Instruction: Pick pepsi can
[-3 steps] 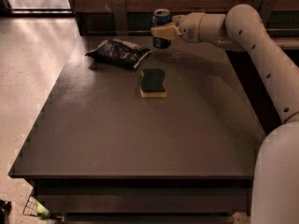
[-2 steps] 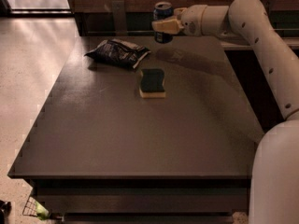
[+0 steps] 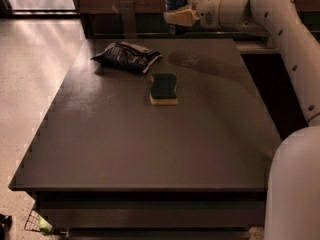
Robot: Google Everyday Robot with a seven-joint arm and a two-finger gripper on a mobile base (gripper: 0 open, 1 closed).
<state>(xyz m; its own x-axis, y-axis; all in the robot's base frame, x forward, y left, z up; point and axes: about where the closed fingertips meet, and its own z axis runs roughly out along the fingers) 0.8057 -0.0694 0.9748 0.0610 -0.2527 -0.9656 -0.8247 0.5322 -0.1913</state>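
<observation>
The pepsi can (image 3: 175, 1), dark blue with a silver top rim, is held upright in the air above the far edge of the dark table (image 3: 150, 144). My gripper (image 3: 178, 18) is shut on the can, its tan fingers (image 3: 181, 18) wrapped across the can's middle. The white arm reaches in from the right side of the view. The can's lower part shows below the fingers.
A dark blue wrinkly snack bag (image 3: 127, 56) lies at the table's far left. A sponge (image 3: 164, 88) with dark green top and yellow base lies near the middle. A dark wall and ledge run behind the table. Light floor lies to the left.
My gripper has lifted the can higher above the far edge of the table. The bag and sponge have not moved.
</observation>
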